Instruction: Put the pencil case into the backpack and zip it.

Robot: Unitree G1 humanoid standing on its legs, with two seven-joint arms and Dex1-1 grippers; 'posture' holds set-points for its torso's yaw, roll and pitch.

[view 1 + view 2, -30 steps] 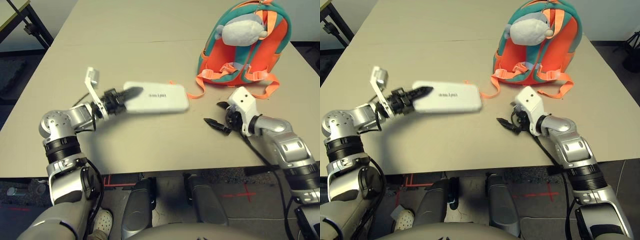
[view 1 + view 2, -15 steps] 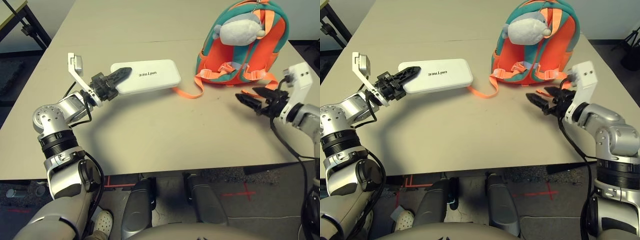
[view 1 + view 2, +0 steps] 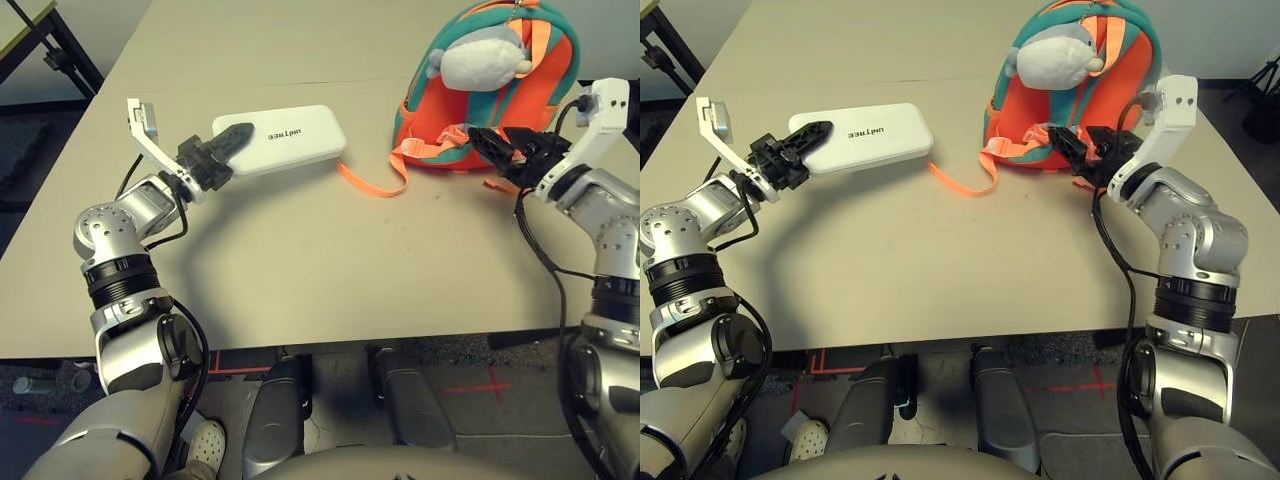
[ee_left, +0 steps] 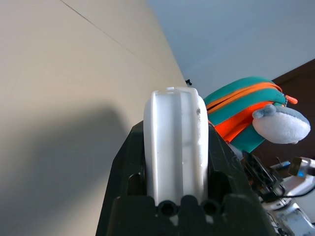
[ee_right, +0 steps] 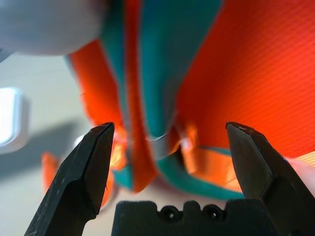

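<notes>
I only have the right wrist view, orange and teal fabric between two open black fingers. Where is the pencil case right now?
Observer: The left pincer is shut on one end of the pencil case, holding it above the table, to the left of the backpack.
Operator: Is the backpack open?
Observer: From the head views I can't tell; it stands upright with a plush toy hanging on its near side.
Operator: How near is my right pincer to it?
Observer: The right pincer, open, sits at the backpack's lower part by the straps; whether it touches I cannot tell.
</notes>
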